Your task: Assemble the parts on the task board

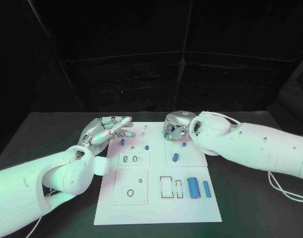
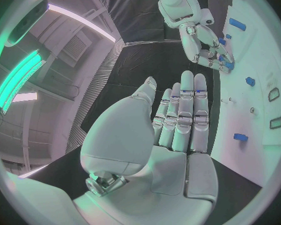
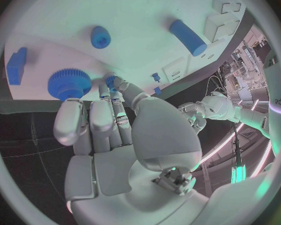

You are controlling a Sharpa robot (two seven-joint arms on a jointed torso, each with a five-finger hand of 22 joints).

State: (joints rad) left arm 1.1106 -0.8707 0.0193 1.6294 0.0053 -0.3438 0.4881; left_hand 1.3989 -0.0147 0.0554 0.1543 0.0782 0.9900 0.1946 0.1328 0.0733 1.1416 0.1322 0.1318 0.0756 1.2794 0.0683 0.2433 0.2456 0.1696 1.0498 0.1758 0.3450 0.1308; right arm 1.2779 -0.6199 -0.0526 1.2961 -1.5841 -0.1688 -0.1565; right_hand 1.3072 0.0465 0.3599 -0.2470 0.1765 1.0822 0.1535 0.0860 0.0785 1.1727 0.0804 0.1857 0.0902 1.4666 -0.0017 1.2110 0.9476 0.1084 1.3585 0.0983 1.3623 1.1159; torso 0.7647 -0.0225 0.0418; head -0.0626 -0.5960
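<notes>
1. Nearest the camera, the white rectangular task board (image 1: 159, 208) is lying flat on the black table (image 1: 251, 218), with a long blue cylindrical part (image 1: 193, 186) and a slimmer blue bar (image 1: 206, 189) resting beside rectangular cut-outs at its near right.
2. Further off, the right hand (image 1: 176, 126) is reaching down at the board's far edge, its fingertips (image 3: 109, 82) touching a small blue part (image 3: 112, 79) just beside a blue toothed gear (image 3: 68, 82); I cannot tell whether it is actually pinching it.
3. At the far left, the left hand (image 1: 107, 129) is hovering over the board's edge with fingers straight and close together, holding nothing.
4. These parts are probably light, rigid plastic and somewhat slippery; taking hold across the flanks, not the ends, seems soundest.
5. Black curtains are closing in the room behind the table.
</notes>
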